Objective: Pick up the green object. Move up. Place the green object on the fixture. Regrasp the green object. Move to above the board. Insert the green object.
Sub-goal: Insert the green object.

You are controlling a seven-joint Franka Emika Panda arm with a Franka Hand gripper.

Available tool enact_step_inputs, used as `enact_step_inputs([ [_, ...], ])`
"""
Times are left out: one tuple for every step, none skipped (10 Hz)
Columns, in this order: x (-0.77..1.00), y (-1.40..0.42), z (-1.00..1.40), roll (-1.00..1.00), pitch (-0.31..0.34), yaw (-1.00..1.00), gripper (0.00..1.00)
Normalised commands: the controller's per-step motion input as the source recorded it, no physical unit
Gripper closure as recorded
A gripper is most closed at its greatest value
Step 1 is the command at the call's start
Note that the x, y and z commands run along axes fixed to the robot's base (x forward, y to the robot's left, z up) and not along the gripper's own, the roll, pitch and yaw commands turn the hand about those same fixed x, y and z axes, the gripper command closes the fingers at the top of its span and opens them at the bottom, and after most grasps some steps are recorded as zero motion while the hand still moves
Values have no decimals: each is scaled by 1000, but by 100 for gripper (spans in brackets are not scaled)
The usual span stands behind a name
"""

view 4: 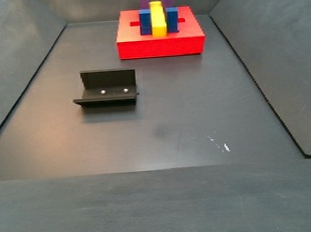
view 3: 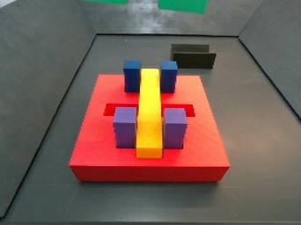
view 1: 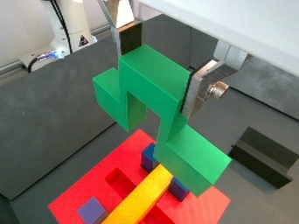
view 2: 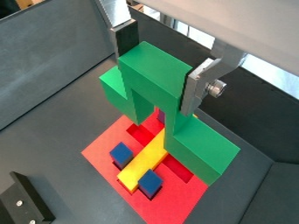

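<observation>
Down on the dark floor sits the red board [view 2: 117, 149], directly beneath the gripper [view 2: 158, 66], whose fingers clasp the green object [view 2: 163, 101] hanging above it.

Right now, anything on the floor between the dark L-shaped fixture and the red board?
Nothing: in a side view, bare grey floor separates the fixture from the red board. The gripper holds the green object above.

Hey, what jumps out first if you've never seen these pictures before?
The big green object fills both wrist views, clamped in the gripper, whose jaws are shut on it high above the board. That red board, with its yellow bar between blue and purple blocks, dominates a side view. The dark fixture stands alone on the floor.
</observation>
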Motion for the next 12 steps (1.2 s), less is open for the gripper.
enact_step_inputs([
  [206,-6,-363,0,-9,0,100],
  [354,0,-429,0,-16,0,100],
  [417,0,-483,17,-17,0,100],
  [423,-3,-497,51,-14,26,100],
  [366,0,-549,86,-11,34,100],
  [206,-20,-709,204,-1,60,100],
  [3,-86,-749,297,0,103,100],
  [-54,-123,-771,279,-59,134,100],
  [-331,-17,-397,40,-387,240,100],
  [-203,0,-100,0,-391,260,100],
  [-69,0,0,-16,-323,283,100],
  [0,0,0,-136,-279,254,100],
])
